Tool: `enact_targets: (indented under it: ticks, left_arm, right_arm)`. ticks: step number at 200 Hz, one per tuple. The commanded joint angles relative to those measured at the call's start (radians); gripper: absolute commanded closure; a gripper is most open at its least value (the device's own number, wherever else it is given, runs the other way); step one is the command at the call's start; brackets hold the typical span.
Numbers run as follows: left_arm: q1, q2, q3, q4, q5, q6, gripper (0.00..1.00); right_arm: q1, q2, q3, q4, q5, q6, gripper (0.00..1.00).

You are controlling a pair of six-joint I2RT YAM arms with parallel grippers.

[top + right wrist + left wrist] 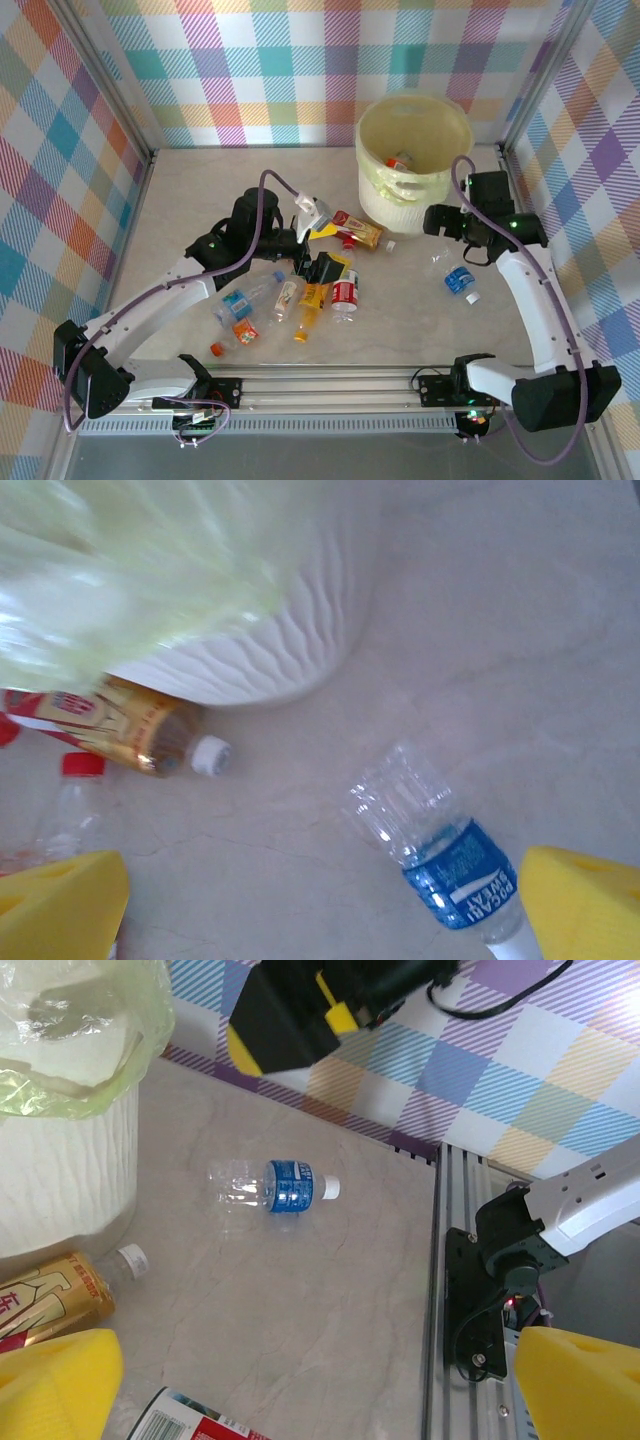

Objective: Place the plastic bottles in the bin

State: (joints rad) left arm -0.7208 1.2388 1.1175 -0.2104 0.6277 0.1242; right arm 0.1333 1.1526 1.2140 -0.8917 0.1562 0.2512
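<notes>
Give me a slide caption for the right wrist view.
Right arm's open fingers hover above a blue-label bottle lying near the bin.

Clear plastic bottle (270, 1182), seemingly ribbed matt bin (260, 665)

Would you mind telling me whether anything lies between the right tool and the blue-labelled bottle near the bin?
Nothing visible does. The blue-labelled bottle lies alone on bare table before the open right tool, and only bare table separates it from the bin.
</notes>
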Motion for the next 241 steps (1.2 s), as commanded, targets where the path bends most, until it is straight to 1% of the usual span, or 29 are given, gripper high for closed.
enact_targets:
  ticks: [1, 30, 54, 104, 124, 199, 241]
  left_arm:
    - [-0.018, -0.022, 0.029, 0.009, 0.019, 0.005, 0.0]
    - [-0.024, -0.024, 0.03, 0.0, 0.01, 0.013, 0.0]
    - [-0.03, -0.017, 0.034, -0.01, 0.006, 0.02, 0.0]
    - [-0.034, -0.009, 0.041, -0.03, 0.0, 0.032, 0.0]
    - [-0.035, -0.005, 0.042, -0.034, 0.0, 0.034, 0.0]
    - [-0.037, 0.01, 0.045, -0.043, 0.002, 0.041, 0.0]
    - [-0.036, 0.015, 0.045, -0.045, 0.006, 0.043, 0.0]
  right_arm:
    - [-0.032, -0.004, -0.097, 0.072, 0.0, 0.087, 0.0]
    - [-0.088, 0.019, -0.261, 0.172, -0.036, 0.161, 0.0]
    - [-0.129, 0.057, -0.33, 0.231, -0.069, 0.178, 0.0]
    - [-0.143, 0.171, -0.368, 0.279, -0.104, 0.143, 0.0]
    - [-0.143, 0.204, -0.391, 0.295, -0.094, 0.152, 0.0]
    - [-0.143, 0.243, -0.423, 0.33, -0.137, 0.152, 0.0]
    - [-0.143, 0.261, -0.43, 0.336, -0.154, 0.174, 0.06]
